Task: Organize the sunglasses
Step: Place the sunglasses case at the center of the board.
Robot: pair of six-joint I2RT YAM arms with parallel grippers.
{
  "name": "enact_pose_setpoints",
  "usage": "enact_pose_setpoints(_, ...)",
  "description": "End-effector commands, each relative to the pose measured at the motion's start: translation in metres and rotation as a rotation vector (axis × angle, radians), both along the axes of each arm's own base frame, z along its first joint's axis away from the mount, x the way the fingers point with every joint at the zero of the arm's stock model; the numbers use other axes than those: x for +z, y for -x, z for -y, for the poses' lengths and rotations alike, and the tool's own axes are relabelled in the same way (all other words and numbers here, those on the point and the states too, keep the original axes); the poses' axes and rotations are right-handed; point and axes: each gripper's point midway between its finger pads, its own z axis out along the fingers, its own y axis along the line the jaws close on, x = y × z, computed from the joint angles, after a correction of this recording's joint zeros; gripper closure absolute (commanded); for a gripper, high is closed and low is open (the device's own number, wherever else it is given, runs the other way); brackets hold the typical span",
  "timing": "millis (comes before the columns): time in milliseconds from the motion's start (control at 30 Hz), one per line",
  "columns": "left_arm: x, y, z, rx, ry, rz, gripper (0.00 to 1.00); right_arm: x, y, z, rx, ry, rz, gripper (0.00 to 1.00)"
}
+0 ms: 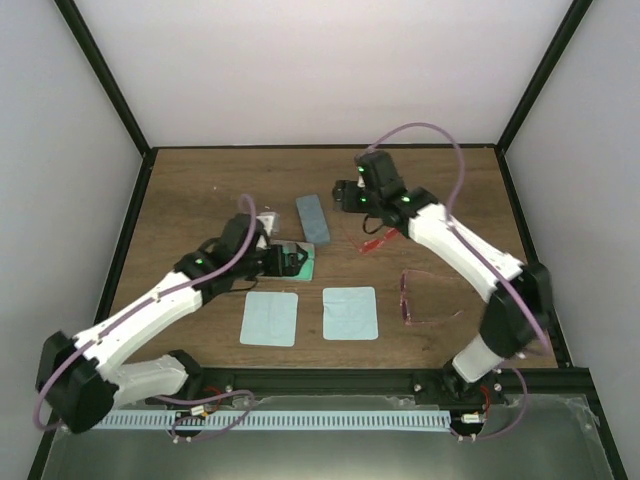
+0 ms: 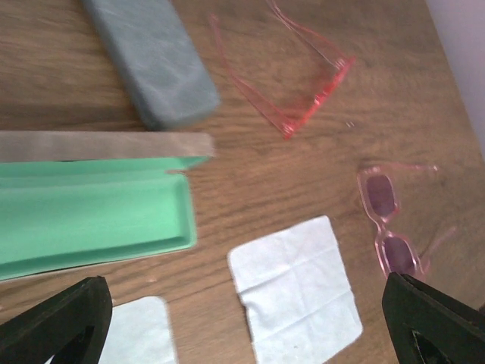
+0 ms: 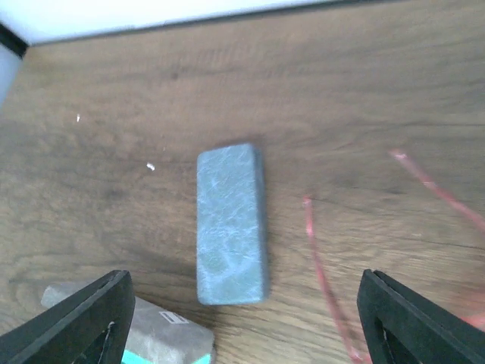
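The red-orange sunglasses (image 1: 378, 240) lie unfolded on the wood right of centre, also in the left wrist view (image 2: 303, 83); only their thin arms (image 3: 322, 273) show in the right wrist view. The translucent pink sunglasses (image 1: 415, 300) (image 2: 386, 227) lie nearer the front right. My left gripper (image 1: 290, 260) (image 2: 242, 326) hangs open and holds nothing, over the table by the open green-lined case (image 1: 303, 262) (image 2: 91, 212). My right gripper (image 1: 358, 205) (image 3: 250, 322) is open and holds nothing, above the closed blue-grey case (image 1: 313, 218) (image 3: 231, 224), just left of the red-orange pair.
Two pale teal cloths (image 1: 270, 318) (image 1: 350, 313) lie flat side by side near the front; the right one (image 2: 295, 288) sits between my left fingers' view. A corner of the open case (image 3: 136, 334) shows beside the closed one. Black frame posts border the table.
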Motion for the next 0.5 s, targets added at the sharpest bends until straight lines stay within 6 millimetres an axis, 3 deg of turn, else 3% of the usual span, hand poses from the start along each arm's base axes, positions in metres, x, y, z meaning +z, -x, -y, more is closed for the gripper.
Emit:
enact_pose_setpoints(0, 0.009, -0.004, 0.05, -0.05, 0.007, 0.02, 0.0, 0.021, 0.021, 0.059, -0.172, 0.108, 0.122, 0.17)
enact_pose_setpoints(67, 0.002, 0.0, 0.074, -0.086, -0.026, 0.005, 0.0, 0.01, 0.039, 0.079, -0.216, 0.148, 0.077, 0.24)
enact_pose_setpoints(133, -0.008, 0.003, 0.09, -0.098, -0.052, -0.019, 0.08, -0.006, 0.061, 0.094, -0.242, 0.155, 0.027, 0.35)
enact_pose_setpoints(233, -0.02, 0.008, 0.102, -0.096, -0.056, -0.064, 0.16, -0.004, 0.095, 0.097, -0.199, 0.022, 0.041, 0.68)
enact_pose_setpoints(300, -0.032, 0.01, 0.106, -0.092, -0.072, -0.089, 0.27, -0.008, 0.116, 0.099, -0.19, -0.061, 0.027, 0.82)
enact_pose_setpoints(400, -0.048, 0.013, 0.107, -0.048, -0.098, -0.129, 0.43, -0.009, 0.137, 0.111, -0.199, -0.097, 0.031, 0.84)
enact_pose_setpoints(467, -0.056, 0.014, 0.108, -0.024, -0.109, -0.145, 0.5, 0.003, 0.142, 0.125, -0.226, -0.081, 0.091, 0.72)
